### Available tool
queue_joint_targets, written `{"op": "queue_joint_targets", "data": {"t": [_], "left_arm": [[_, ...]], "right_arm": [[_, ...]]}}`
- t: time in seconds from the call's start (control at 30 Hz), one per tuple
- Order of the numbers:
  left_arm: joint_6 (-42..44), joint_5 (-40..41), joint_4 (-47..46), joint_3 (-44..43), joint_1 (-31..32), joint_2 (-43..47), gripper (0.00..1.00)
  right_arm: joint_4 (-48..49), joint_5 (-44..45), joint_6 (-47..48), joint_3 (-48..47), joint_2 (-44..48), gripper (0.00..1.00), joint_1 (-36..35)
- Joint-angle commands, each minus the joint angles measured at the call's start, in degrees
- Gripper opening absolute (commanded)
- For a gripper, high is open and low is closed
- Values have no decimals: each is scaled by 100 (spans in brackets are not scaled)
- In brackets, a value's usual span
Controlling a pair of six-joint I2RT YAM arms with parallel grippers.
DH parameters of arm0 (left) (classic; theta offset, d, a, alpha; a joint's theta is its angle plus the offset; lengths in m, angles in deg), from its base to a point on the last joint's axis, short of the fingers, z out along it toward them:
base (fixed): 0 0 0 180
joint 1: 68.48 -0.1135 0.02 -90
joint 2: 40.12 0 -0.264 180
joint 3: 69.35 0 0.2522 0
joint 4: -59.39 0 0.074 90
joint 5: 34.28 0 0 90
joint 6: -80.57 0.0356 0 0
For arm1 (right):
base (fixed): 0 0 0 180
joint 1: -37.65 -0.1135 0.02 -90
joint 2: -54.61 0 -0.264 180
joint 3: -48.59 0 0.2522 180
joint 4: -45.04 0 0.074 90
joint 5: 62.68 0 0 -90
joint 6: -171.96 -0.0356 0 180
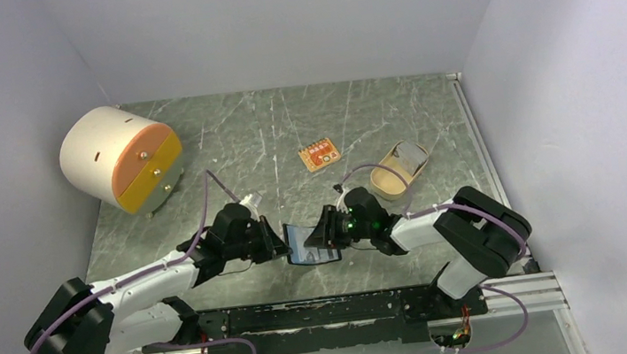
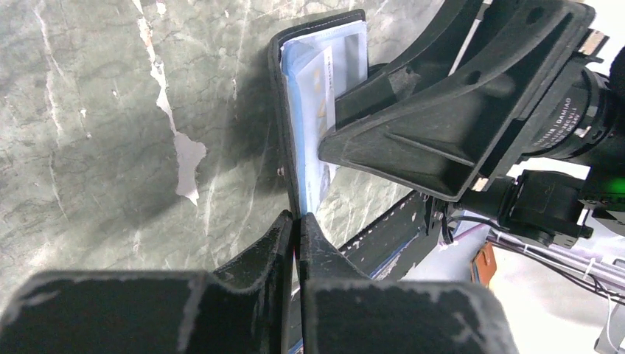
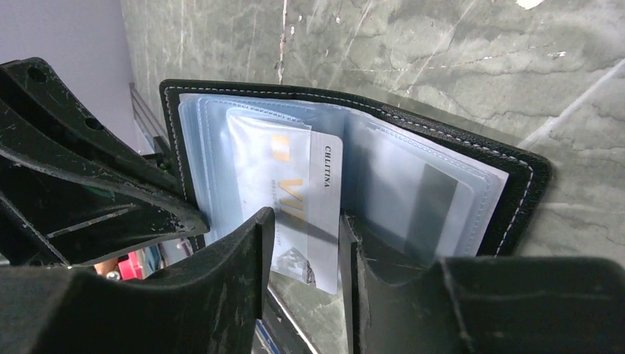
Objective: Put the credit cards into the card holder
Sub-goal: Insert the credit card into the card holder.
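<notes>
In the lower middle of the overhead view, two black-and-white robot arms reach in from either side and meet over a grey-green marbled table point(image 1: 226, 142). Between them is a small black folding card holder point(image 3: 472, 155) with white stitching and bluish clear plastic sleeves, held open like a book.

The black two-fingered left gripper point(image 2: 296, 225) is clamped tight on the edge of the card holder's cover, at the bottom centre of the left wrist view. The matching right gripper point(image 3: 306, 243) faces the open sleeves with its jaws parted. In the gap between them lies a pale credit card point(image 3: 302, 192) with orange lettering. Its upper part is under a clear sleeve at the centre of the right wrist view, and its lower end sticks out past the sleeve. No pinch on the card shows.

The task looks partly done: this card seems to be entering its pocket and likely needs pushing home. A darker rectangle point(image 3: 429, 210) behind a sleeve to the right may be a card already stowed, though that cannot be confirmed.

Farther back, just above centre in the overhead view, lies a small orange rectangular piece point(image 1: 319, 155). To its right is a tan oval tray point(image 1: 387, 188) holding something greyish, too small to identify; any cards there would remain to be stowed. At the far upper left sits a white cylindrical box point(image 1: 102, 148) with orange and yellow drawer fronts.
</notes>
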Motion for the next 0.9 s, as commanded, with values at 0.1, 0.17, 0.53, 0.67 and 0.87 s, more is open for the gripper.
{"op": "queue_joint_targets", "data": {"t": [0.1,0.17,0.53,0.67,0.87], "left_arm": [[56,-52,-52,7,-25,100,9],[70,-31,27,-31,-25,89,9],[92,21,125,-108,-27,73,9],[102,-57,315,-198,-24,335,9],[58,318,792,-185,-25,1009,9]], "right_arm": [[827,-298,-304,26,-275,42,-70],[1091,-469,-424,4,-375,45,-81],[2258,-885,-688,129,-834,44,-140],[3328,-1021,-1125,174,-1218,43,-250],[2416,-735,-922,86,-1098,46,-374]]}}
